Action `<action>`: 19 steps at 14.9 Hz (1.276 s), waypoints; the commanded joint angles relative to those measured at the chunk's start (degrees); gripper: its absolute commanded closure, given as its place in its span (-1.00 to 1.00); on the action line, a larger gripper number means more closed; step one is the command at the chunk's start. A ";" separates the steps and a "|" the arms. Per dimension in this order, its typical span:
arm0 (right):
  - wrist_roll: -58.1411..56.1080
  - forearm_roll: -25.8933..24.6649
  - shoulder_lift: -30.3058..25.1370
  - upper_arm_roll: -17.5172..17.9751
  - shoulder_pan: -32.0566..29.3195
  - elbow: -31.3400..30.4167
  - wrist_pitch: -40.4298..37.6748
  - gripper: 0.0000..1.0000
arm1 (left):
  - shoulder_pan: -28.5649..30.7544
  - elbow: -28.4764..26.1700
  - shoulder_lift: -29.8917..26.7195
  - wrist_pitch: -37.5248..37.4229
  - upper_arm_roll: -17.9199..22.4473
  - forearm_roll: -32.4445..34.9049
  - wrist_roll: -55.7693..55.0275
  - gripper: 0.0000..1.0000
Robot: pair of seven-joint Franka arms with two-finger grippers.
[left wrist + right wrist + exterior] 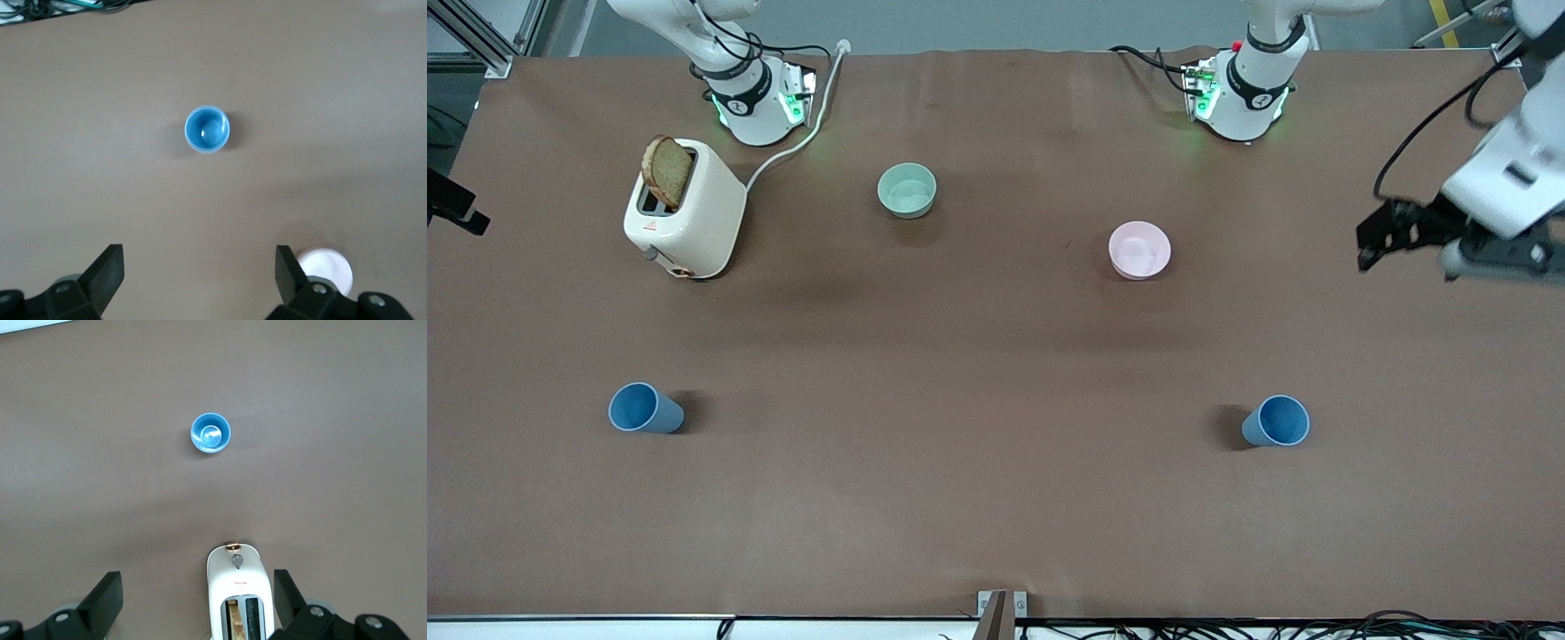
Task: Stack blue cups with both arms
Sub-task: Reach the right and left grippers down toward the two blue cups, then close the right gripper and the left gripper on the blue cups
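Two blue cups stand upright and apart on the brown table. One cup is toward the right arm's end and shows in the right wrist view. The other cup is toward the left arm's end and shows in the left wrist view. My left gripper hangs open and empty over the table's left-arm end, high up and roughly above its cup. My right gripper is open and empty, high over the toaster. It is at the left edge of the front view.
A cream toaster with a bread slice stands near the right arm's base, also in the right wrist view. A mint-green bowl and a pale pink bowl sit farther from the front camera than the cups.
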 commanded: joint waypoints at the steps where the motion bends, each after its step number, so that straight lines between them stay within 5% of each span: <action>1: -0.21 0.29 2.63 0.70 -1.27 -0.30 2.38 -1.00 | 1.36 -0.42 8.67 8.97 0.03 1.13 -0.15 -1.00; 5: -7.30 0.37 10.63 0.70 -3.28 -6.94 14.65 -1.00 | 2.60 -0.69 18.70 21.91 0.12 1.22 -0.07 -1.00; 11: -13.29 0.37 20.47 0.70 -3.73 -16.64 36.21 -1.00 | 3.65 -1.57 25.49 26.59 0.12 1.31 0.90 -0.94; 16: -13.83 0.29 25.66 0.96 -3.91 -18.93 43.43 -1.00 | 4.45 -2.19 29.35 27.73 0.03 0.60 0.73 -0.45; 19: -14.53 0.37 27.87 1.05 -4.08 -19.10 46.34 -1.00 | 4.10 -2.36 30.41 27.73 -0.23 0.43 -0.15 0.15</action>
